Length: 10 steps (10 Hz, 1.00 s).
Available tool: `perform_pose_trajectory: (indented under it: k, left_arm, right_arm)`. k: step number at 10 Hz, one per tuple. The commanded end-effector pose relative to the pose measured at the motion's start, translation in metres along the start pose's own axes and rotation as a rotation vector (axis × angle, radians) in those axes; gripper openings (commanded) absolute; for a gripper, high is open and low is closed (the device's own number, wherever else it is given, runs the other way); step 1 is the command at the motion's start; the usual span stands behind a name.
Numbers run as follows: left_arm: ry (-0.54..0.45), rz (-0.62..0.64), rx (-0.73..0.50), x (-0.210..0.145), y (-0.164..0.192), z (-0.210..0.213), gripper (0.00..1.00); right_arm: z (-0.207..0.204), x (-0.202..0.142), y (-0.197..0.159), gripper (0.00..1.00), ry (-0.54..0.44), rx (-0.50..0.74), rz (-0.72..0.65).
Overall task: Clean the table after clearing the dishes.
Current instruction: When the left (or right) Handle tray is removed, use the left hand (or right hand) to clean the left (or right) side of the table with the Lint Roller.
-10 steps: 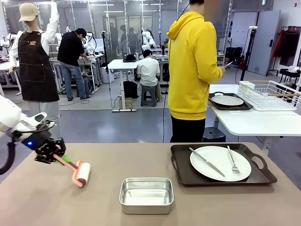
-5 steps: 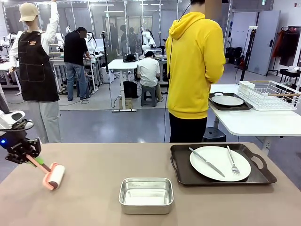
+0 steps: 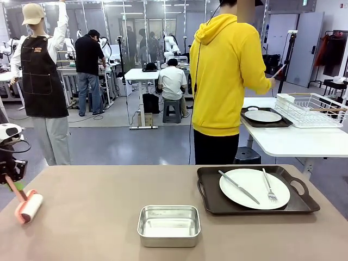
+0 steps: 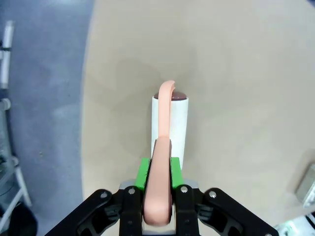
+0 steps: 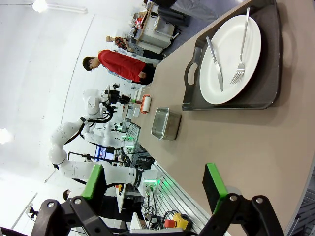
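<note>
Clenching the roller (image 3: 30,206) at the table (image 3: 109,217) edge, left pincer (image 4: 157,169) shows green pads (image 4: 142,173) close-up; right pincer (image 5: 153,169) hangs released.

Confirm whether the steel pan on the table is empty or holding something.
Empty: the steel pan shows only its bare shiny bottom, nothing inside.

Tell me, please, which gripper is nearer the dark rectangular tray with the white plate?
Right: the right gripper hovers near the tray; the left gripper is across the table.

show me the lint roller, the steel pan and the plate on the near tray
lint roller (image 3: 32,207), front view, on its white roll
steel pan (image 3: 169,229), front view, on its bare floor
plate (image 3: 255,186), front view, bare middle
</note>
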State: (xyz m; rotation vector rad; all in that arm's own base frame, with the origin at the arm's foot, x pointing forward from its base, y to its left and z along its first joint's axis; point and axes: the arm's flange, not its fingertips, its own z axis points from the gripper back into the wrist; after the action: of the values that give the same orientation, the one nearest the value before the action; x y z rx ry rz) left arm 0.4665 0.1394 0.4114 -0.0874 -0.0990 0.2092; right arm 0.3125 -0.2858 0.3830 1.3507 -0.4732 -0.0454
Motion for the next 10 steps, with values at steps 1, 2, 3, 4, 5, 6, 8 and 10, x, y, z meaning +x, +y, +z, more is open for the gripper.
perform_pose_trajectory:
  k: [1,2,3,4,5,6,8,10]
  left_arm:
    - [0.042,0.021,0.122,-0.017,0.020,-0.043,0.21]
    - [0.027,0.002,0.087,-0.021,0.019,-0.026,0.21]
    - [-0.001,-0.028,0.046,-0.024,0.014,-0.005,0.21]
    - [-0.054,-0.097,0.065,-0.032,0.000,0.026,0.21]
    - [-0.100,-0.137,0.083,-0.040,-0.011,0.053,0.21]
    - [-0.143,-0.170,0.082,-0.048,-0.019,0.081,0.21]
    - [-0.201,-0.241,0.103,-0.064,-0.033,0.126,0.21]
    - [-0.219,-0.218,0.059,-0.061,-0.039,0.131,0.21]
  right_arm:
    - [0.001,-0.003,0.003,1.00,0.005,0.001,0.004]
    - [0.001,-0.003,0.003,1.00,0.005,0.001,0.004]
    - [0.001,-0.003,0.003,1.00,0.005,0.001,0.004]
    - [0.001,-0.003,0.003,1.00,0.005,0.001,0.004]
    - [0.001,-0.003,0.003,1.00,0.005,0.001,0.004]
    - [0.001,-0.003,0.003,1.00,0.005,0.001,0.004]
    - [0.001,-0.003,0.003,1.00,0.005,0.001,0.004]
    - [0.001,-0.003,0.003,1.00,0.005,0.001,0.004]
